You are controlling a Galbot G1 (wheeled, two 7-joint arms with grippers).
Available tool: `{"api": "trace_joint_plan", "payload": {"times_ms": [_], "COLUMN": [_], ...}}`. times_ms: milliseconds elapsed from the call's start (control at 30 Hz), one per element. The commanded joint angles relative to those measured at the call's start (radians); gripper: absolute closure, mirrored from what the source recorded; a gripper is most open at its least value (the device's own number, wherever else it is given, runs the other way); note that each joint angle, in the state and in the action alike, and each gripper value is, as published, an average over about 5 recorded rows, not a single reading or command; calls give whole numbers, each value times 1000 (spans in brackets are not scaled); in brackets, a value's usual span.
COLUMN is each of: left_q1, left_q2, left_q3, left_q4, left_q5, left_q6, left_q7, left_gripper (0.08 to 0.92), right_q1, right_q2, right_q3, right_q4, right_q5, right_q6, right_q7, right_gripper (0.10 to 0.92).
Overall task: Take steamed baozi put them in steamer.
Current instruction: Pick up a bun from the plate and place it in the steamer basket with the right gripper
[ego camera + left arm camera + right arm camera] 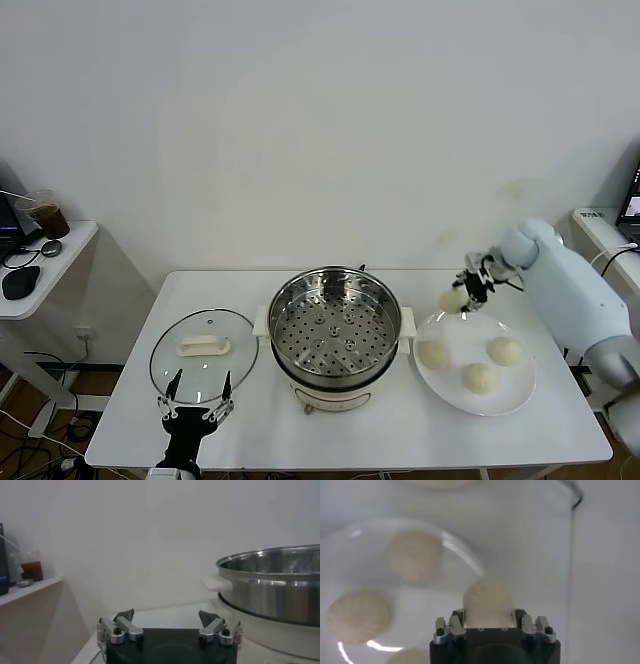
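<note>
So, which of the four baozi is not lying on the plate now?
The baozi held in the right gripper, lifted above the white plate's far-left rim. The other three still lie on the plate.

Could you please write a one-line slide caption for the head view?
Right gripper lifts one baozi above the plate; steamer empty.

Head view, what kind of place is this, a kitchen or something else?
Probably a lab or office test room, not a kitchen: a plain white table against a bare wall, a side desk with cables, and a steamer.
</note>
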Motion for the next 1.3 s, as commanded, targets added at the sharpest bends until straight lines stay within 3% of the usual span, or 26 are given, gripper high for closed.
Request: {"api": "trace_joint_plan", "payload": {"times_ms": [33,267,633,1100,1300], "left_q1": [-4,-5,7,17,22], "left_q2": [1,0,-8,-17,-19], "left_q3": [1,1,-4,-12,-15], "left_q4": [-9,-22,-42,-48,-56], "left_q5": [0,0,-1,-6,-12], "left_q6": [2,3,2,3,6], "left_q7": [-2,-8,-18,-23,-21], "left_gripper": [177,177,177,177,177], "right_q1": [243,385,450,377,344], "right_q2": [35,154,285,321,356], "right_q3": [-217,-342,-462,-540,-523], "right_q4": [54,20,-4,192,159], "right_q5": [229,364,424,164,13], "right_q6": [-30,13,349,612,670], "right_q7": [-44,-65,-56,45,91], "right_gripper": [440,440,440,434,437]}}
